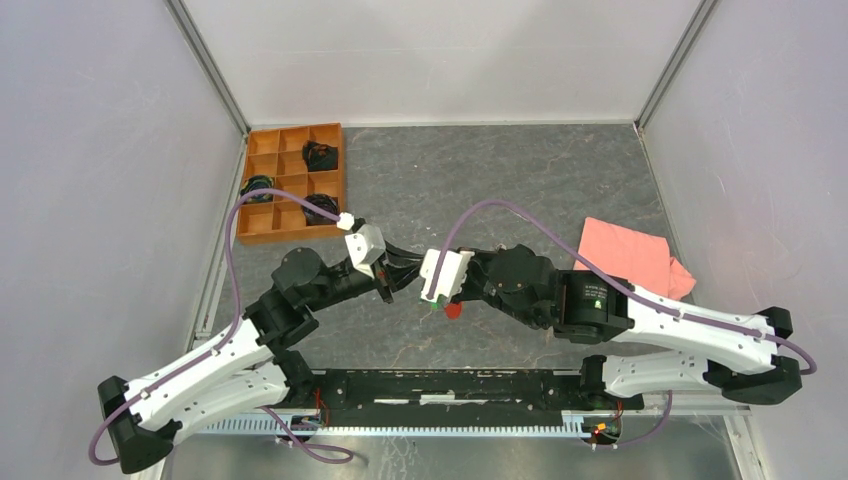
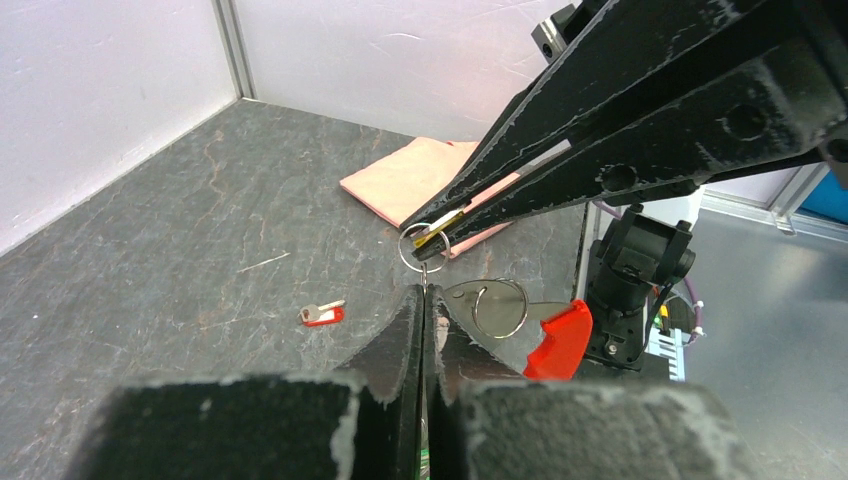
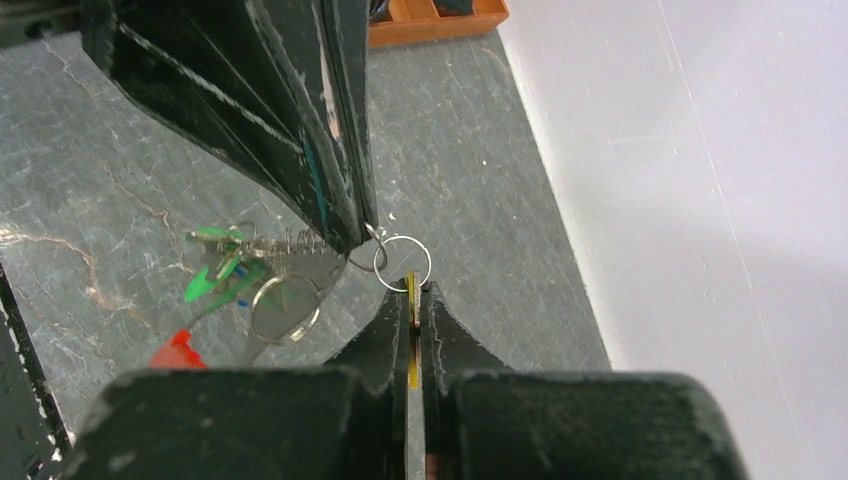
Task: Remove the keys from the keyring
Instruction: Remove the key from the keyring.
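- Black left gripper [image 2: 424,296] fingers pressed tight together, nipping a thin metal link [image 2: 424,272] that hangs just under a small ring [image 2: 421,247].
- Yellow key [image 3: 412,300] clamped in the right gripper [image 3: 413,292], jaws closed on its blade; the key sits on that same small ring.
- Both grippers' tips nearly meet, over mid-table.
- Keyring [image 2: 498,307], a bigger ring joined to a red strap [image 2: 560,340], hangs just beside the left fingertips.
- Green keys [image 3: 215,265] and a short coiled chain [image 3: 285,240] are bunched with it; can't tell exactly how they link.
- Red key [image 2: 322,314] lies loose and flat on the grey table [image 2: 150,250], apart from the bunch.
- Pink cloth [image 1: 625,255] lies flat further out, on the right side.
- Orange tray [image 1: 262,232] in the far left corner, dark items in several compartments.
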Controlling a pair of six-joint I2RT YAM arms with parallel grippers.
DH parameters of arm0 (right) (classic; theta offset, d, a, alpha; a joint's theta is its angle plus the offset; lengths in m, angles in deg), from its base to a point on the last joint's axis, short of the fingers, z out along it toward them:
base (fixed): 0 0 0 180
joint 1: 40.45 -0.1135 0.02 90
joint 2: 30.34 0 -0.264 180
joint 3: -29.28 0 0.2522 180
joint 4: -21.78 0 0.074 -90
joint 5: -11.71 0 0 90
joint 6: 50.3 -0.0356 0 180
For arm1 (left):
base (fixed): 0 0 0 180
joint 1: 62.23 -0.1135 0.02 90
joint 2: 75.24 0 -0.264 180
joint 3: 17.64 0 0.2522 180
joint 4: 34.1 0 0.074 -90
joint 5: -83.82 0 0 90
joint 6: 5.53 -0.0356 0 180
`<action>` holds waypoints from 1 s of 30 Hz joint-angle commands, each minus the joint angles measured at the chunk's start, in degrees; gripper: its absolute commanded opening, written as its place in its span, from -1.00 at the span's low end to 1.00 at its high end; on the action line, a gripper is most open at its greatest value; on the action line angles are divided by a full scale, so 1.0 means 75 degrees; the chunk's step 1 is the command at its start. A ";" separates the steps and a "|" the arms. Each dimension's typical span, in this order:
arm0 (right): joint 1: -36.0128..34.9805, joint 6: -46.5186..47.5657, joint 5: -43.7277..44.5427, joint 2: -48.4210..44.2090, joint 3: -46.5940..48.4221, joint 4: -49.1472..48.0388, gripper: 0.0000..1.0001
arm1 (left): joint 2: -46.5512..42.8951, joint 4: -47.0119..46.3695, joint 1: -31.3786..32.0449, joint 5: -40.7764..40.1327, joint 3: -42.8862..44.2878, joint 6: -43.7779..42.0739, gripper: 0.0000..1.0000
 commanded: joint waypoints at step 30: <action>0.0258 0.0211 -0.0302 0.0062 0.0864 -0.0011 -1.00 | -0.0061 -0.0473 0.0056 -0.0236 0.0069 -0.0179 -0.36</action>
